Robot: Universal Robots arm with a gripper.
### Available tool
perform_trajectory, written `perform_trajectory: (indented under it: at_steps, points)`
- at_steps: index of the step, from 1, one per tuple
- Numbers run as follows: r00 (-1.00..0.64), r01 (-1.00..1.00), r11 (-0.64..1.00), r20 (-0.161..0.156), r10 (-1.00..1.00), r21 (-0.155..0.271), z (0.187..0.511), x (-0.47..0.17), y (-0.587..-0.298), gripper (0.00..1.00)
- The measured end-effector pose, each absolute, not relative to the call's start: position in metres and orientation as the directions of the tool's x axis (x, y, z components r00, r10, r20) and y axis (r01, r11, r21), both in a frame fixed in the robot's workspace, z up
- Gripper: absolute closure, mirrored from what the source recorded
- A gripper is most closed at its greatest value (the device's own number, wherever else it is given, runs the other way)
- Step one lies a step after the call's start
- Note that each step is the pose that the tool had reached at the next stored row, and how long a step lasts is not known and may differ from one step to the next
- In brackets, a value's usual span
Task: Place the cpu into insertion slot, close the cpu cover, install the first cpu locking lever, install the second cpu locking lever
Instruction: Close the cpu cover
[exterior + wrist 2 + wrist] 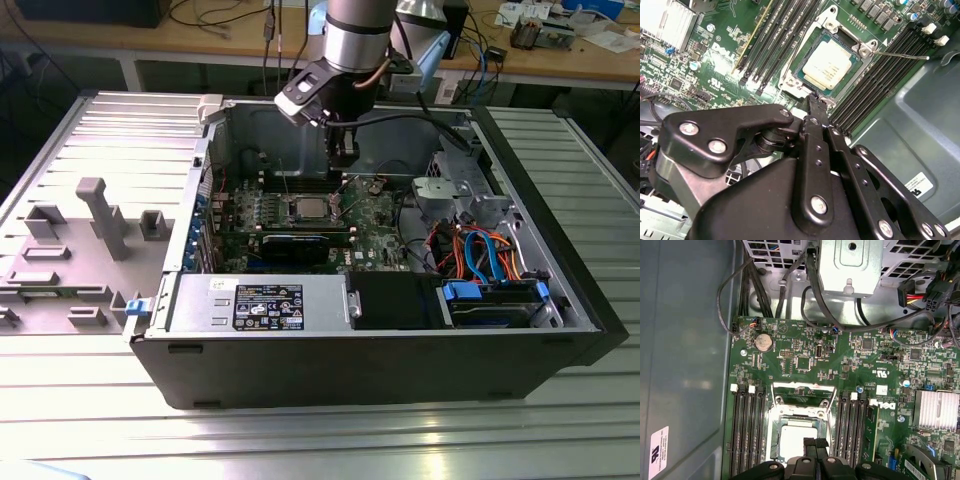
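From the exterior view's left, a grey plastic fixture [100, 215] is seen on the table, then the open computer case [400, 370]. There the gripper [343, 155] is hung over the motherboard [375, 215], fingertips [810, 445] pressed together on nothing, and orange and blue cables [480, 250] are bundled at the right. In the second wrist view the cpu [827, 64] is seated in the insertion slot [790, 82] just beside the fingertips, while in the first wrist view the cpu cover [801, 386] is raised off the chip.
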State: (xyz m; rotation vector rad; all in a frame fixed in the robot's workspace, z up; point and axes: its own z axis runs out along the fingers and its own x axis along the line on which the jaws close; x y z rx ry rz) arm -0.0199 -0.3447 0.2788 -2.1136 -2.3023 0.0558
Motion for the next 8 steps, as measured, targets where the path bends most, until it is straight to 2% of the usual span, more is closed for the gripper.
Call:
perform_trajectory:
  at_steps: [8]
  points:
    - [-0.086,0.996,0.085,-0.013,0.996,-0.037,0.2788,-0.0185,-0.3447,0.89]
